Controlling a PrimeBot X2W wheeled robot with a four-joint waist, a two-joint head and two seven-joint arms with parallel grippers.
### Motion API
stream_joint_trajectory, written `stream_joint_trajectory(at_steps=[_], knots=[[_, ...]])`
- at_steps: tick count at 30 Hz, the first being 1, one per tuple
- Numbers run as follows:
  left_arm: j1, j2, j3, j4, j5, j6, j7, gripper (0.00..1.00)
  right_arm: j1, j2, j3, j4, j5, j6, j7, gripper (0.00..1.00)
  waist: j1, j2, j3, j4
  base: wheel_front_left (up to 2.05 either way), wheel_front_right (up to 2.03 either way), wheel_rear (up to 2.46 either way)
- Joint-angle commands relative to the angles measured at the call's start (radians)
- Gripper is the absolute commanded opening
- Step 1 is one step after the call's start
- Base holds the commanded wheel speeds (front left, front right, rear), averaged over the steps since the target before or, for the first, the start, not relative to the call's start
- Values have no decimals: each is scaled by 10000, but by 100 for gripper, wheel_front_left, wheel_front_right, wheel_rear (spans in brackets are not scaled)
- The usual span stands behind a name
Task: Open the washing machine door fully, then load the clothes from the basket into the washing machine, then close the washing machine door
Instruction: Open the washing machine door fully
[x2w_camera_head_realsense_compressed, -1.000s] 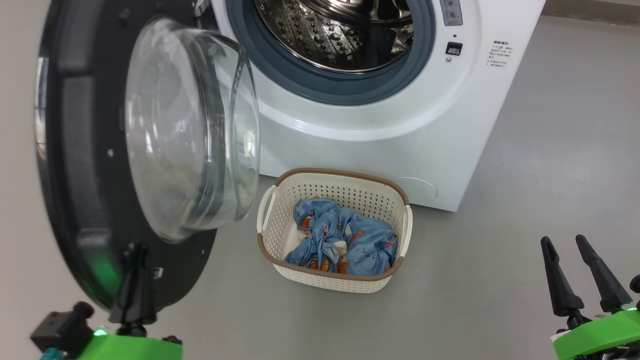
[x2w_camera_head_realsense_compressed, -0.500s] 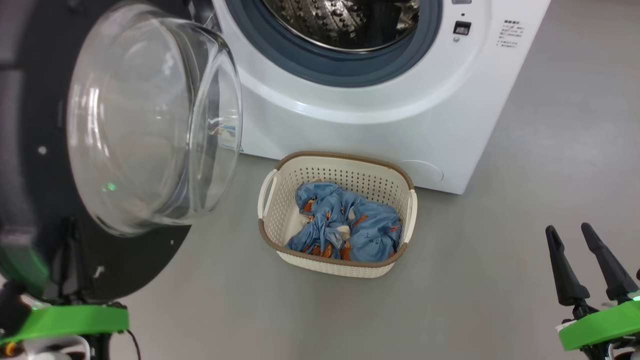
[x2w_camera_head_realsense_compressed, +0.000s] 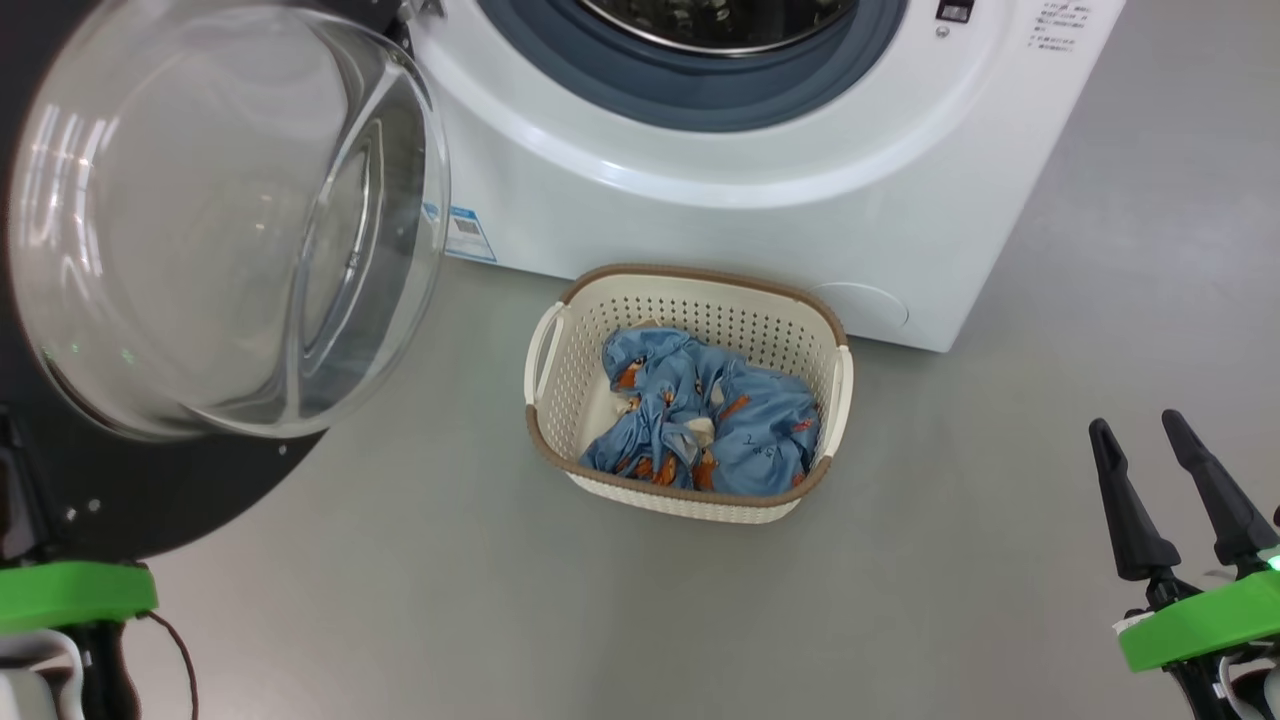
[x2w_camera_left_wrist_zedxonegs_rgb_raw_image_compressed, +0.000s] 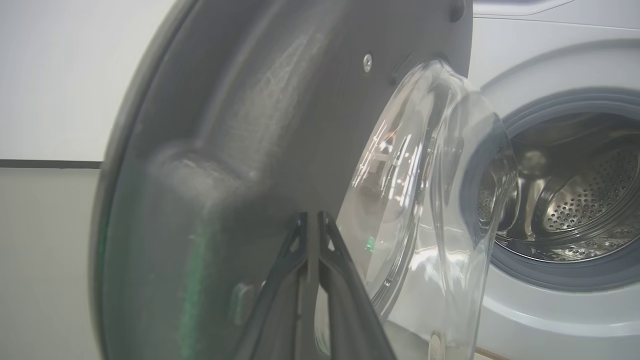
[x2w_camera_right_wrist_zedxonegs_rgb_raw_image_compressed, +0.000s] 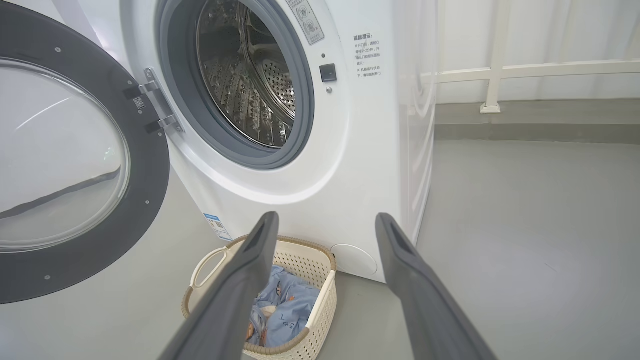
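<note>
- Washing machine door (x2w_camera_head_realsense_compressed: 220, 230): stands wide of the washing machine (x2w_camera_head_realsense_compressed: 700, 230), leaving the drum mouth unobstructed for loading.
- Left gripper (x2w_camera_left_wrist_zedxonegs_rgb_raw_image_compressed: 310, 225): jaws together, tips at the door's black inner face, apparently to push rather than grasp.
- Right gripper (x2w_camera_head_realsense_compressed: 1137, 430): jaws apart and empty, judged ready for picking.
- Clothes (x2w_camera_head_realsense_compressed: 715, 425): heaped in the basket (x2w_camera_head_realsense_compressed: 700, 275), on the floor (x2w_camera_head_realsense_compressed: 950, 560) just before the machine.

Laundry room: washing machine (x2w_camera_head_realsense_compressed: 700, 225), basket (x2w_camera_head_realsense_compressed: 690, 502)
</note>
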Motion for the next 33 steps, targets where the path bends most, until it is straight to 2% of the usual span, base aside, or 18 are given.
stream_joint_trajectory(at_steps=[1, 17, 33], knots=[[-399, 580, 465, -91, 151, 44, -61, 0, -250, -293, 180, -260, -141, 75, -120, 100, -1, -1, 214, 69, 0, 0, 0], [-1875, 1088, 1871, 1036, 999, 93, -61, 0, -957, -679, 543, -258, -208, 75, -120, 100, -1, -1, 1282, 271, 0, 0, 0], [-3183, 1775, 2608, 2068, 1736, 192, -61, 0, -1638, -1106, 689, -367, -264, 75, -120, 100, -1, -1, 2542, 214, 0, 0, 0]])
